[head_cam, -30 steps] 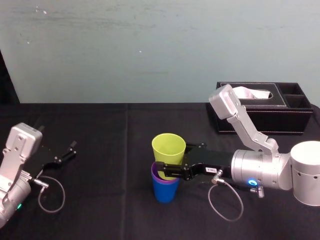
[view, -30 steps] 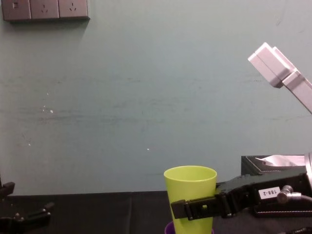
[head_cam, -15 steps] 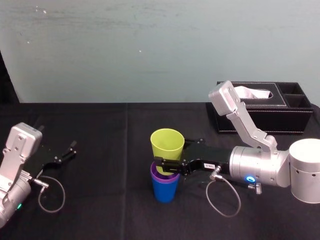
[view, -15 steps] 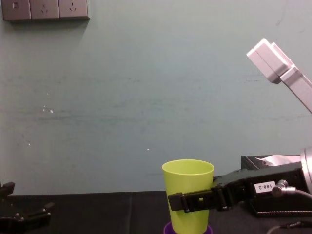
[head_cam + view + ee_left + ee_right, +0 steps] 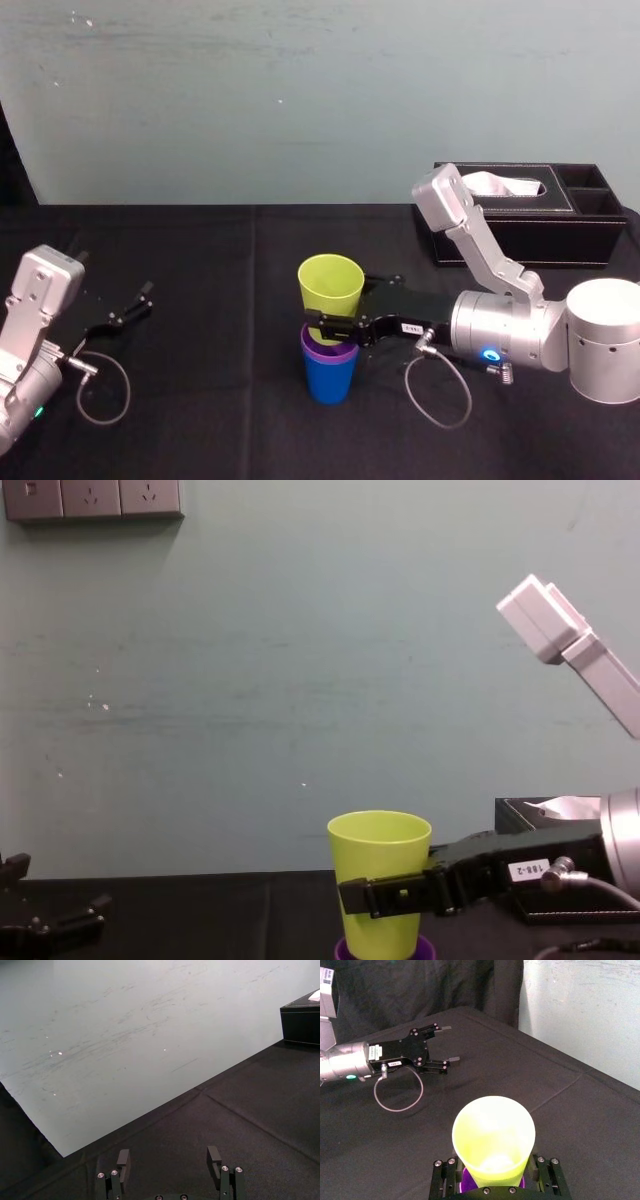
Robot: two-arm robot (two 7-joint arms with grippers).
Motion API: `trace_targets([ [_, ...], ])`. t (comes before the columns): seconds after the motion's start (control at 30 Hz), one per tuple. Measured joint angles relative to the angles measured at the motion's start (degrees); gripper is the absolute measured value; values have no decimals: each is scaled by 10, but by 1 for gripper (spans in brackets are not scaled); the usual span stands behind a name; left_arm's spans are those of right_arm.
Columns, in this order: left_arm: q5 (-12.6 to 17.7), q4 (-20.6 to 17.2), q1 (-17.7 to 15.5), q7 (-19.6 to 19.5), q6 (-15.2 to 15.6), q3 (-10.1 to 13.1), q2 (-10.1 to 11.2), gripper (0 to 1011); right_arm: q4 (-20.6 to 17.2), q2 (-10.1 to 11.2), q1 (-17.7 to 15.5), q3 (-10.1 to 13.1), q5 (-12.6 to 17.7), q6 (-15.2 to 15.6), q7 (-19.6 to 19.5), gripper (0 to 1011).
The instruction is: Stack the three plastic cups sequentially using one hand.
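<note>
The yellow-green cup [image 5: 330,287] is upright, and my right gripper [image 5: 327,322] is shut on its lower wall, one finger on each side. Its base is held just over the mouth of the purple cup [image 5: 330,351], which is nested in the blue cup [image 5: 330,379] on the black table. The chest view shows the yellow-green cup [image 5: 380,865] gripped over the purple rim [image 5: 385,950]. From the right wrist, the yellow-green cup [image 5: 493,1140] sits between my fingers, with a bit of purple cup [image 5: 468,1180] below. My left gripper [image 5: 128,308] rests open at the table's left, and its open fingers [image 5: 123,1162] hold nothing.
A black leather tissue box [image 5: 530,215] stands at the back right, behind my right arm. A cable loop [image 5: 440,395] hangs under the right wrist and another [image 5: 100,390] lies by the left arm. Black cloth [image 5: 220,280] covers the table between the arms.
My right gripper has carried the yellow-green cup a little to the left, with its base still over the purple cup. The left arm has not moved.
</note>
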Motion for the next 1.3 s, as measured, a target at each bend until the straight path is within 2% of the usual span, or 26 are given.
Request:
trace_targets([
  [0.47,0,0,0,0,0,0,0,1000,18,-11,-3,-3,-7,-6,5,726],
  [1.3,0,0,0,0,0,0,0,1000,14,-8,-22,0,-10,-9,5,726],
])
